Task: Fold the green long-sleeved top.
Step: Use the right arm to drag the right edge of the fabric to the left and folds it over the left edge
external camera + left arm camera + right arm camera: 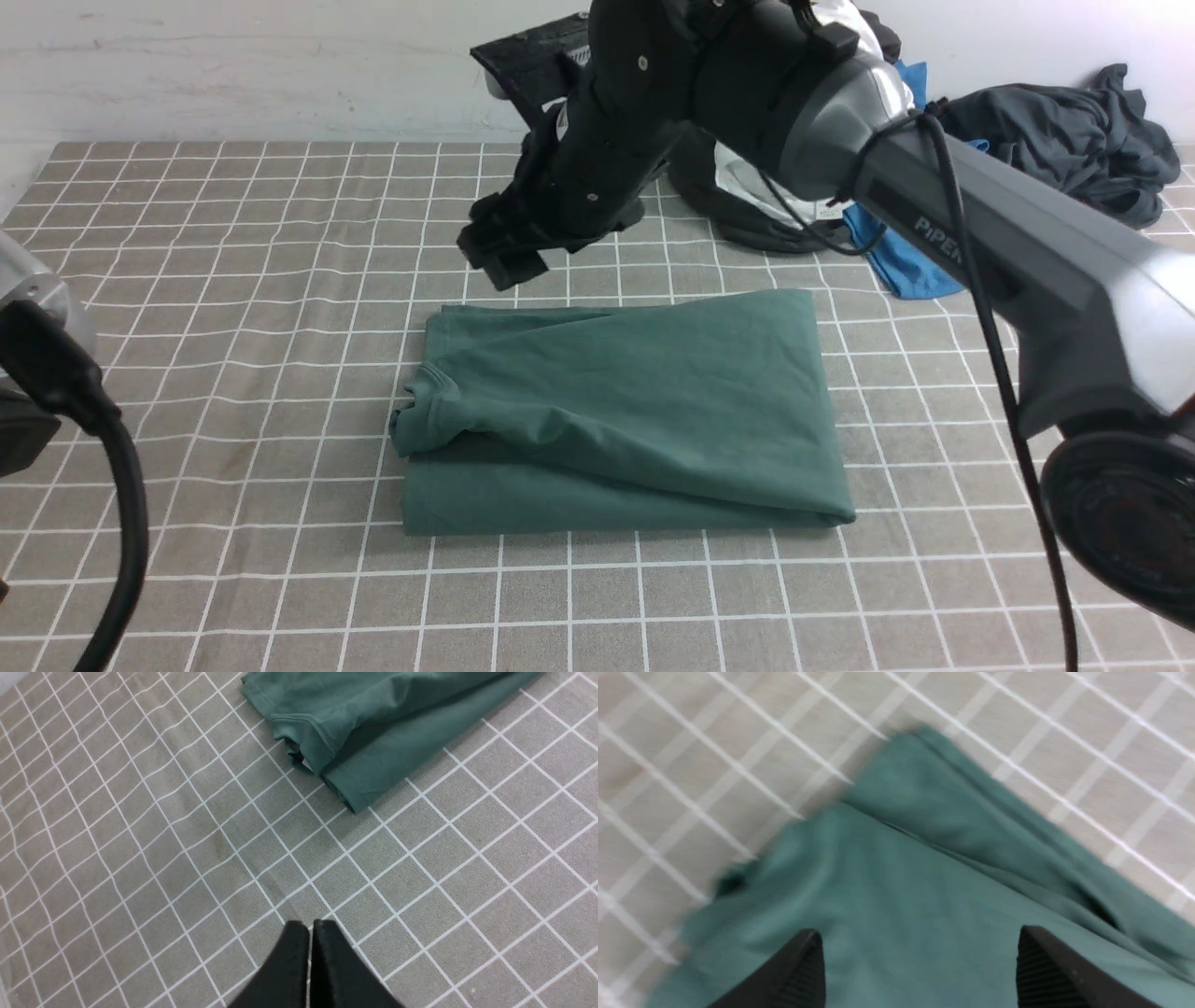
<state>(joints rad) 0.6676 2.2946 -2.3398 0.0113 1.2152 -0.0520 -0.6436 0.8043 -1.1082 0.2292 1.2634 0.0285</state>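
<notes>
Grey-beige cloth: white grid lines, covers the whole table.
Left arm: at the near left edge of the front view, well apart from the garment.
Left gripper: black fingers pressed together with nothing between them. It hangs over bare cloth, apart from the garment's near left corner.
Green long-sleeved top: at the centre of the table, folded into a rough rectangle. The upper layer lies slantwise over the lower, and a ribbed edge is bunched at the left side.
Right gripper: above the top's far left corner. The ribbed fingers are spread wide and hold nothing. The wrist view is blurred.
Black garment: in a heap at the far edge, behind the right arm.
Blue top: just beside the black heap — partly hidden by the arm.
Charcoal garment: crumpled at the far right, against the wall.
</notes>
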